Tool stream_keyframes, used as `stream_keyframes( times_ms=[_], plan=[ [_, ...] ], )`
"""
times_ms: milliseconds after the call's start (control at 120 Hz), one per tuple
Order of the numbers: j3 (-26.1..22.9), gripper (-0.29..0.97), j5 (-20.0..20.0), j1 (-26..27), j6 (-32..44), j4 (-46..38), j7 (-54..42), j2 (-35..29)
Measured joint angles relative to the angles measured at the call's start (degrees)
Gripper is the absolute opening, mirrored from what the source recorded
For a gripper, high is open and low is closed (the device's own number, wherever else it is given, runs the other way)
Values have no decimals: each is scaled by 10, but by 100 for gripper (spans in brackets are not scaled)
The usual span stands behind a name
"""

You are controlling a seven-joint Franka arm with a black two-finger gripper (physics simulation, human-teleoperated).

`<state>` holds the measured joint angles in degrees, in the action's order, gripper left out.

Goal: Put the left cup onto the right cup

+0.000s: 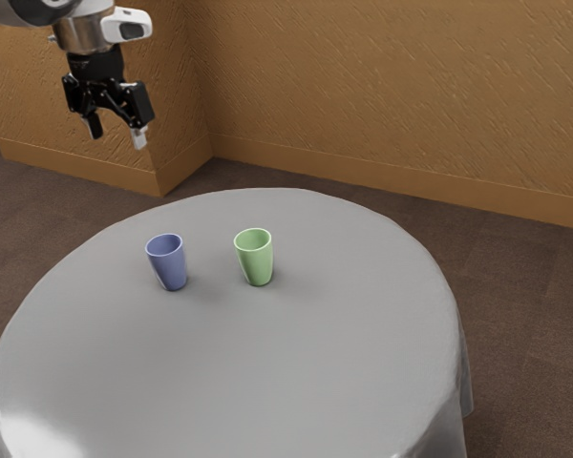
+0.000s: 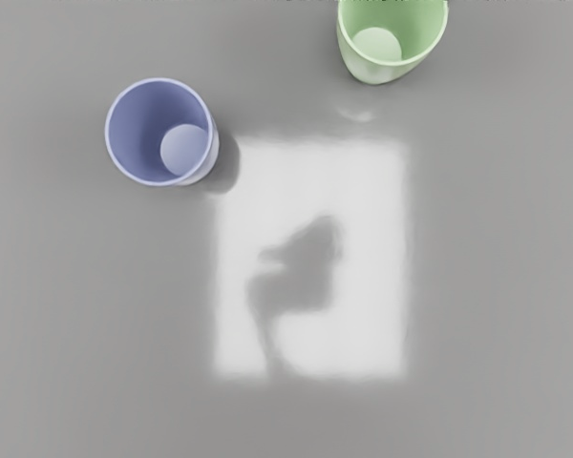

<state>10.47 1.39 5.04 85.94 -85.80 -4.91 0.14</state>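
In the exterior view, a round grey table (image 1: pixel 363 315) stands on brown carpet (image 1: pixel 516 286) before tan walls (image 1: pixel 392 86). The gripper (image 1: pixel 117 134) hangs high above, jaws apart and empty. The blue cup (image 1: pixel 165 260) stands upright well below it. The green cup (image 1: pixel 254 256) stands near the blue cup, toward the exterior view's right. In the wrist view both open mouths show. The green cup is cut off at the edge, and a dim shadow (image 2: pixel 301 267) crosses a bright patch (image 2: pixel 363 191).
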Motion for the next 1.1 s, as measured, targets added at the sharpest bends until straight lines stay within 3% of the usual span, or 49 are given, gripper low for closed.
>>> stream_keyframes(
  times_ms=[508,725,1100],
  plan=[
    [1,68,10,-10,16,-1,2,24],
    [3,68,13,8,42,-23,1,38],
    [3,68,12,-12,90,-41,-1,73]
  ],
)
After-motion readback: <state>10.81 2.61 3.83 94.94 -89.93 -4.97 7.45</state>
